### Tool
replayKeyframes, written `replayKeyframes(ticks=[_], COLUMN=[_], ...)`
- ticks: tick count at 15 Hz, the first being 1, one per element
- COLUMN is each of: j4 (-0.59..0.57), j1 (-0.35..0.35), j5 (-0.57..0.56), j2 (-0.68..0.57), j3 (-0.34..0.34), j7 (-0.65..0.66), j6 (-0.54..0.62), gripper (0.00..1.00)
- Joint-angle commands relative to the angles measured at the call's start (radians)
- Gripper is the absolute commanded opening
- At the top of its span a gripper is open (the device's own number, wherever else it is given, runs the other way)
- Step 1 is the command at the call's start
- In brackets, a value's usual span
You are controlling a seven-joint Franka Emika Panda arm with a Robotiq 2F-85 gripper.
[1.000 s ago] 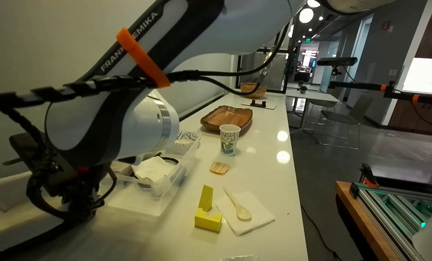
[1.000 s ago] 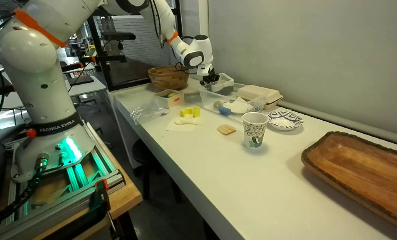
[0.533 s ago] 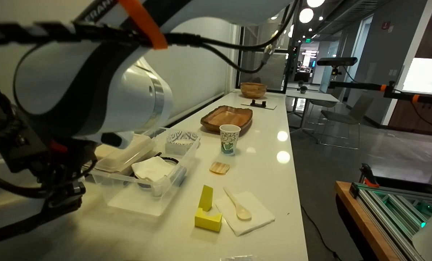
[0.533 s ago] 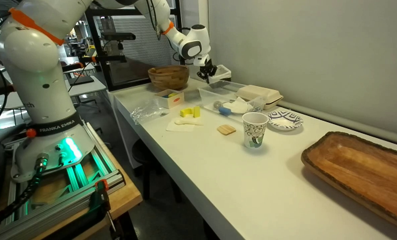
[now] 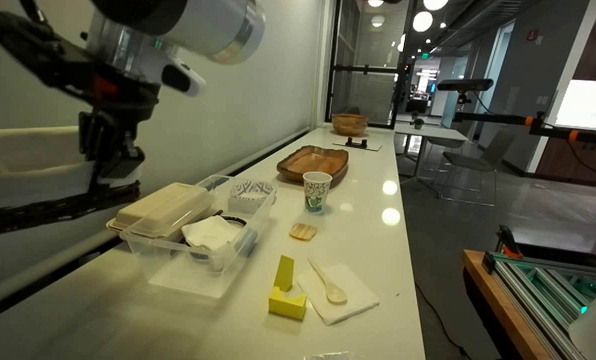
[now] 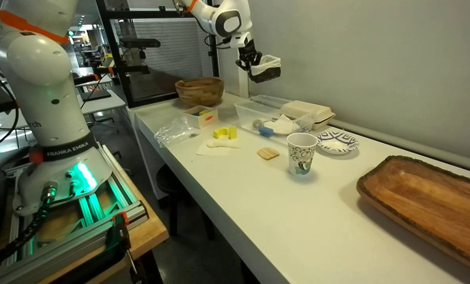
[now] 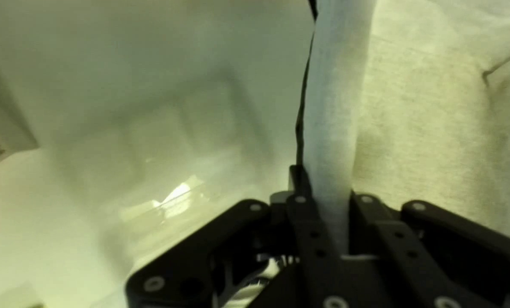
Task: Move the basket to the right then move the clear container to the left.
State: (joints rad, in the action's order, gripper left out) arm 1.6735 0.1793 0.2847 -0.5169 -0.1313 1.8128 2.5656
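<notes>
The basket (image 6: 265, 74), dark and woven with a white cloth liner, hangs in the air above the back of the counter. My gripper (image 6: 254, 63) is shut on its rim. In the wrist view the cloth-covered edge of the basket (image 7: 334, 107) runs straight between the two fingers of my gripper (image 7: 325, 188). An exterior view shows the basket's pale liner (image 5: 33, 150) partly cut off at the left edge. Below, on the counter, the clear container (image 5: 178, 275) holds a white napkin and utensils; in an exterior view the clear container (image 6: 246, 115) is lower than the basket and apart from it.
A beige takeout box (image 6: 310, 112) sits by the clear container's wall side. Around them are a paper plate (image 6: 337, 142), a paper cup (image 6: 301, 156), a yellow block (image 6: 225, 133), a small white box (image 6: 200, 117), a wooden bowl (image 6: 199, 90) and a wooden tray (image 6: 424, 197).
My gripper has risen with the basket in it, from low behind the clear container to well above the counter. The clear container and other objects have stayed put.
</notes>
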Motion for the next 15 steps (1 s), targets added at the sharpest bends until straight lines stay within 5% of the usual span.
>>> replayKeyframes(ticks=[1,7,12,14,15], j4=[0.167,0.357,0.543,0.618,0.513], j1=[-0.077,-0.156,-0.239,-0.289,-0.269], j5=[-0.018,-0.047,-0.042,-0.086,-0.059], j2=[0.201,0.435,0.586,0.630,0.552], j3=[0.047,0.038,0.002,-0.027,0.001], j7=[-0.082,-0.266,-0.317,-0.278,-0.301], j6=[-0.218,-0.487,-0.426,-0.312,-0.403], gripper=[0.04,0.04,0.04,0.04,0.14])
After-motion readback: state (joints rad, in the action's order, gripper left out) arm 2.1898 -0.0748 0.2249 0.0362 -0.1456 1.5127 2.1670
